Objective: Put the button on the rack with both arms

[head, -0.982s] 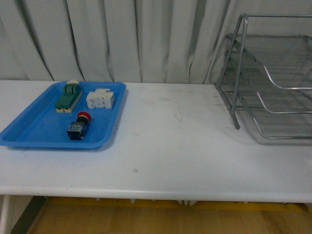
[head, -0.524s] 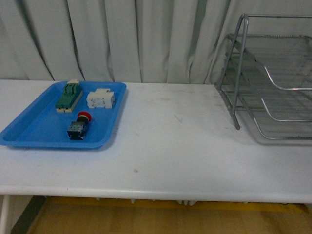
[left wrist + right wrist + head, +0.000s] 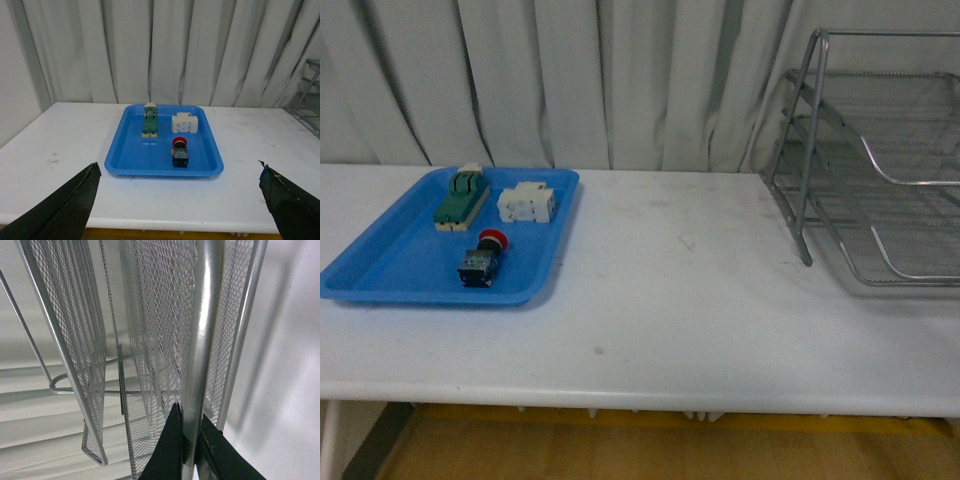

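Observation:
The button [image 3: 483,258], red cap on a black-and-blue body, lies in the blue tray [image 3: 380,272] on the left of the white table. In the left wrist view the button [image 3: 180,152] sits beyond my left gripper [image 3: 178,170], which hovers open and empty near the table's front edge. The silver wire-mesh rack [image 3: 809,140] stands at the right end, cut off by the frame edge. My right gripper [image 3: 189,417] is shut on the front rail of the rack's middle shelf. Neither arm shows in the front view.
A green block [image 3: 460,197] and a white blocky part [image 3: 526,203] lie at the back of the tray. White curtains hang behind the table. The table's front edge [image 3: 640,400] runs below the tray.
The rack's middle curved front wire has shifted forward and down, while its near post stays in the same spot. The button and tray have not moved.

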Available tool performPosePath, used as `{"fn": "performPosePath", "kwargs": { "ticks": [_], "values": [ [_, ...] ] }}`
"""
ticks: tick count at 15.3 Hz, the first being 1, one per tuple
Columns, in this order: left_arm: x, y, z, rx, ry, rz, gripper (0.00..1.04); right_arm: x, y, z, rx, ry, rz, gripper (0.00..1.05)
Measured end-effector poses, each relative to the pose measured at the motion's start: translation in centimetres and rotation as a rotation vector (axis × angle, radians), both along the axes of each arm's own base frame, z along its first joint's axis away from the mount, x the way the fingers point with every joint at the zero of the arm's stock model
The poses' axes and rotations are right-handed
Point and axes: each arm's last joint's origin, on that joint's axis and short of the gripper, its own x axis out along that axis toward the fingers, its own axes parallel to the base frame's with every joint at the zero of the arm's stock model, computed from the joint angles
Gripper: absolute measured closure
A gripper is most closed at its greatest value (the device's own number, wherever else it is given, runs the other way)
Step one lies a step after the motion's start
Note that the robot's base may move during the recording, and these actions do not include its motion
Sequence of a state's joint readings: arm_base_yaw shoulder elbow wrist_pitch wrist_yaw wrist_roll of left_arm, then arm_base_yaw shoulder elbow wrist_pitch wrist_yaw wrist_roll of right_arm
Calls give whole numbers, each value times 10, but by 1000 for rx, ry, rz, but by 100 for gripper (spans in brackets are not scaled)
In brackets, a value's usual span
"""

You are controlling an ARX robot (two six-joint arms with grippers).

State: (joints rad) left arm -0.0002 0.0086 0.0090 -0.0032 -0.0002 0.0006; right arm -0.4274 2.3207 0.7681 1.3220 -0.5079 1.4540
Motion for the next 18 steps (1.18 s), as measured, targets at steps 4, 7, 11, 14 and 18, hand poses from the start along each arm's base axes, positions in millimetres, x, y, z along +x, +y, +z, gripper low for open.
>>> {"fn": "performPosePath", "kwargs": {
  "ticks": [4, 7, 11, 14, 18],
  "values": [
    [0, 0, 0, 0, 0, 0, 7, -22, 1, -4, 17, 39, -18, 101],
    [0, 0, 0, 0, 0, 0, 7, -34, 2, -4, 29, 60, -26, 101],
    [0, 0, 0, 0, 0, 0, 7, -53, 5, -6, 64, 99, -32, 94],
    [0, 0, 0, 0, 0, 0, 7, -60, 4, -9, 133, 138, -53, 57],
    [0, 0, 0, 0, 0, 0, 7, -75, 9, -5, 215, 184, -85, 7]
  ]
}}
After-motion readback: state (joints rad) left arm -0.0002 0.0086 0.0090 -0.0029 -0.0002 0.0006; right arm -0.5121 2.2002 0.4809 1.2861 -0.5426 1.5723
